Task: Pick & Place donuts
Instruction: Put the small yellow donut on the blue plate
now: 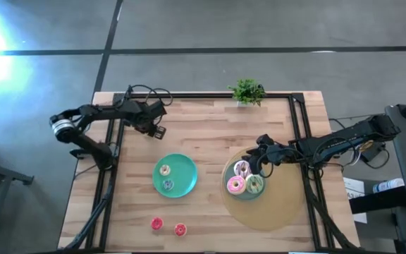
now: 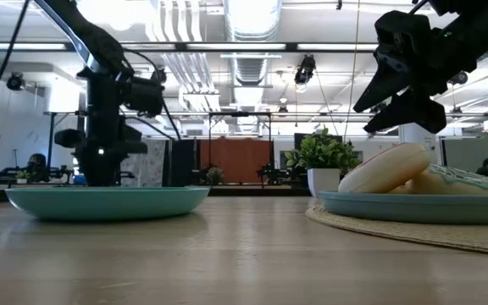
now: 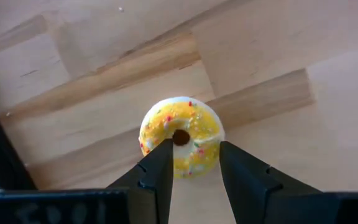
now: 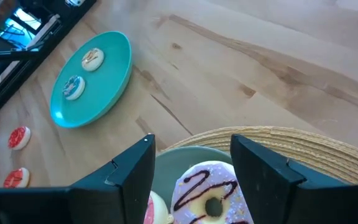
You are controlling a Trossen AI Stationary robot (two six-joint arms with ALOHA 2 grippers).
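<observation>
A yellow sprinkled donut (image 3: 180, 127) lies flat on the wood near the table's far left. My left gripper (image 3: 194, 144) (image 1: 158, 131) is open and points down over it, one fingertip on each side of its hole. A left teal plate (image 1: 186, 185) carries a cream donut (image 1: 164, 170) and a blue donut (image 1: 168, 185). Two red donuts (image 1: 156, 224) (image 1: 180, 229) lie near the table's near edge. The right teal plate (image 2: 413, 207) holds the white-pink (image 1: 242, 168), pink (image 1: 235, 185) and green (image 1: 254, 185) donuts. My right gripper (image 4: 191, 140) (image 2: 363, 120) hangs open above the white-pink donut (image 4: 207, 196).
The right plate sits on a round woven mat (image 1: 273, 212). A small potted plant (image 1: 247, 92) stands at the table's far edge. Black frame rails (image 1: 111, 176) run along the left and right sides. Bare wood lies between the two plates and across the table's far middle.
</observation>
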